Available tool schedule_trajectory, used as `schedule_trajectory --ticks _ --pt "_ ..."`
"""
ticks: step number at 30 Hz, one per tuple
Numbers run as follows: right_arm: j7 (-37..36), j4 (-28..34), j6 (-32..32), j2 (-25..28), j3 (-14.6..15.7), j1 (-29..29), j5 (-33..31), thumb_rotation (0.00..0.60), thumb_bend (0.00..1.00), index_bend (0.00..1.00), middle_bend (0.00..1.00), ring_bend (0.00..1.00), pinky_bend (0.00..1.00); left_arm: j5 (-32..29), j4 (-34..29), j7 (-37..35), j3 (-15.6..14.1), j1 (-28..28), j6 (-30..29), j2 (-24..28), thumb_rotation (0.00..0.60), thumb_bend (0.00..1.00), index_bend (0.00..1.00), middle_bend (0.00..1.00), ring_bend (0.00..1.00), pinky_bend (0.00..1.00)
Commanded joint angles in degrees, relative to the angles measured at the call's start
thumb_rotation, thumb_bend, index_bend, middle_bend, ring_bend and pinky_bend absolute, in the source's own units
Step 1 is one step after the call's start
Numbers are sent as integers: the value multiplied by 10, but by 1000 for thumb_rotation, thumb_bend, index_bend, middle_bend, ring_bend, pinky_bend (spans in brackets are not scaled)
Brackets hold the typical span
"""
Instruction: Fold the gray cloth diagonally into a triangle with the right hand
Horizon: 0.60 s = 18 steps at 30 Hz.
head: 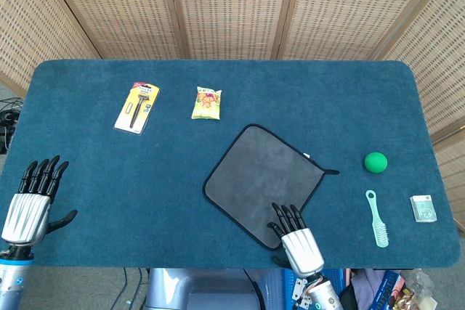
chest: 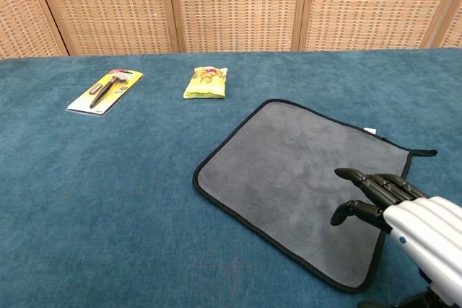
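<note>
Head view: gray cloth [head: 263, 183] is lying flat and unfolded, turned like a diamond, right of centre on the blue table [head: 87, 179]. Right hand [head: 296, 235] is hovering over the cloth's nearest corner, fingers slightly bent and slightly apart, holding nothing. Left hand [head: 30, 201] is idling at the table's near left edge, fingers extended, empty.

Chest view: cloth [chest: 289, 171] is showing all of its black edging lying flat, with no corner lifted. Right hand [chest: 408, 218] is sitting above the near right part of the cloth, fingers slightly bent, thumb apart, nothing gripped.

Step in hand, by judgement: approaching the corner for a grasp. Next move is calling for lowering, pinching that near corner, then carrying it across to the far corner.
</note>
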<state>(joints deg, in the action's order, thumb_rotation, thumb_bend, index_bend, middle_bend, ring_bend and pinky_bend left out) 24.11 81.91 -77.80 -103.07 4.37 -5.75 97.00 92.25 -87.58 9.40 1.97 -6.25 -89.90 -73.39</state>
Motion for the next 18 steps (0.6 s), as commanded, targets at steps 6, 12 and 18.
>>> schedule_trajectory --ticks 6,12,18 --pt "-11 -18 4 -11 -2 -3 -12 600 2 295 0 0 0 1 1 1 0 0 0 -1 600 164 0 0 0 0" --pt "-14 -25 5 -14 -4 -7 -15 600 2 295 0 0 0 1 1 1 0 -1 0 -1 600 163 0 0 0 0" --pt "-16 -31 10 -17 -6 -10 -23 600 2 295 0 0 0 -1 2 3 1 -1 1 -2 600 163 0 0 0 0"
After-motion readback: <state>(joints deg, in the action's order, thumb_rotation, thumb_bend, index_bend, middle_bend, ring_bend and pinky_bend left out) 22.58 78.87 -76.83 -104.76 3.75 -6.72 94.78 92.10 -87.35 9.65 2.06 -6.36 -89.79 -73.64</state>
